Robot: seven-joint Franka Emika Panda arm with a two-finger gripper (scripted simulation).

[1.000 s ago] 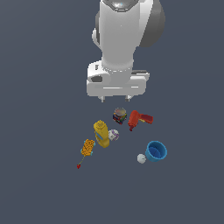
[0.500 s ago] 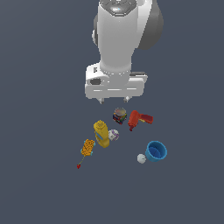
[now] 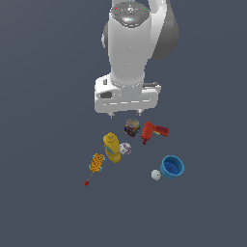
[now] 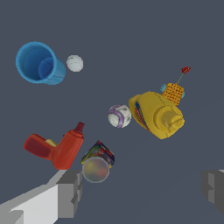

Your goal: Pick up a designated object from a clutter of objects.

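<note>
The designated object, a small whitish ball with purple markings (image 3: 125, 148) (image 4: 119, 116), lies on the floor right beside the yellow mustard bottle (image 3: 112, 147) (image 4: 157, 114). Around them is the clutter of objects: a multicoloured can (image 3: 131, 128) (image 4: 97, 164), a red power drill (image 3: 153, 131) (image 4: 57, 148), a blue cup (image 3: 171, 167) (image 4: 38, 62), a plain white ball (image 3: 156, 174) (image 4: 75, 63) and an orange lumpy item (image 3: 97, 164) (image 4: 173, 92). My gripper (image 3: 126, 115) (image 4: 142, 190) hangs open above the can, well off the floor, its fingers (image 4: 70, 192) wide apart and holding nothing.
A tiny red piece (image 3: 87, 183) (image 4: 186, 69) lies just past the orange item, at the end of the row. The dark grey floor (image 3: 43, 202) stretches out on every side of the group.
The arm's hand has sunk slightly toward the objects. The objects have not moved.
</note>
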